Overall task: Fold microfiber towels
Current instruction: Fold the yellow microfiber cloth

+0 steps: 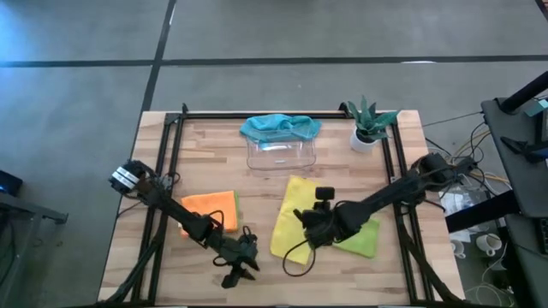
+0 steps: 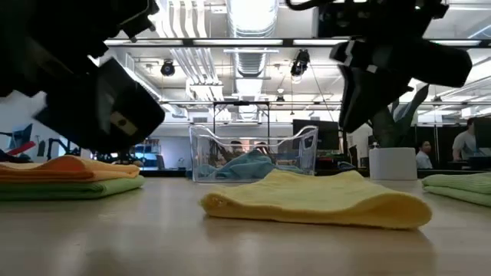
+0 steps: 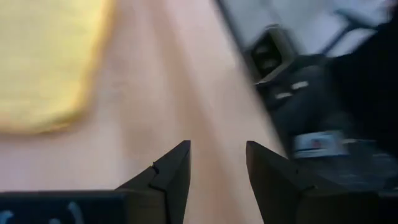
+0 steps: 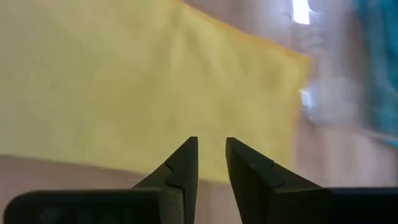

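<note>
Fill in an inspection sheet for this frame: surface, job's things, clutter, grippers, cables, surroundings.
Surface: wooden table, black frame.
Job's things: yellow towel folded, centre; orange towel stacked on a green towel, left; second green towel right; teal towel draped over clear tray.
Clutter: potted plant, back right corner.
Grippers: left gripper open, empty, over bare wood at the front edge; right gripper slightly open, empty, above yellow towel.
Cables: loose cables off the table's right side.
Surroundings: concrete floor; people far behind.
</note>
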